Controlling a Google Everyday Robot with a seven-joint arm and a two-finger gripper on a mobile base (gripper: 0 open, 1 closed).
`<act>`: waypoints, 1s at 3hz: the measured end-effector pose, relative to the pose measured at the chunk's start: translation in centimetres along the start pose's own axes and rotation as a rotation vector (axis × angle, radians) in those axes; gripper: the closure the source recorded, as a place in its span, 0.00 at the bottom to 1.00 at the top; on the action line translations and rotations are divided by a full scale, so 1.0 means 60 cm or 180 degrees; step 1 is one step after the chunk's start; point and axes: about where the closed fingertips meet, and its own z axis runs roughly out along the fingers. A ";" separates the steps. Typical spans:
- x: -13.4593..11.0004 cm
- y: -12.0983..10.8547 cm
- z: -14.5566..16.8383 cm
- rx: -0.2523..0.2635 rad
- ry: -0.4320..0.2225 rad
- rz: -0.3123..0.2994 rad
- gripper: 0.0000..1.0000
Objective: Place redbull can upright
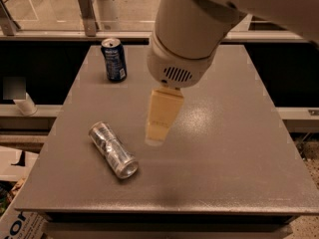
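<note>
The slim silver metallic redbull can (113, 150) lies on its side, front-left on the grey table (224, 153) — long axis diagonal, shiny end toward the near edge. The cream gripper (156, 134) hovers just beside it — open or closed, I can't tell.

Partly readable at 7 o'clock: large letters, perhaps "cor", on a cardboard box (12, 224). White print on dark blue can (114, 59) at 11 o'clock, illegible. Nothing legible on redbull can (113, 150), lying at 8 o'clock from gripper (155, 139) near centre frame.
</note>
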 end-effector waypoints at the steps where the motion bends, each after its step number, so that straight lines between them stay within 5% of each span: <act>1: 0.004 0.005 0.000 0.0018 -0.0016 0.0032 0.00; 3: 0.002 -0.017 0.085 -0.0122 -0.0072 0.0611 0.00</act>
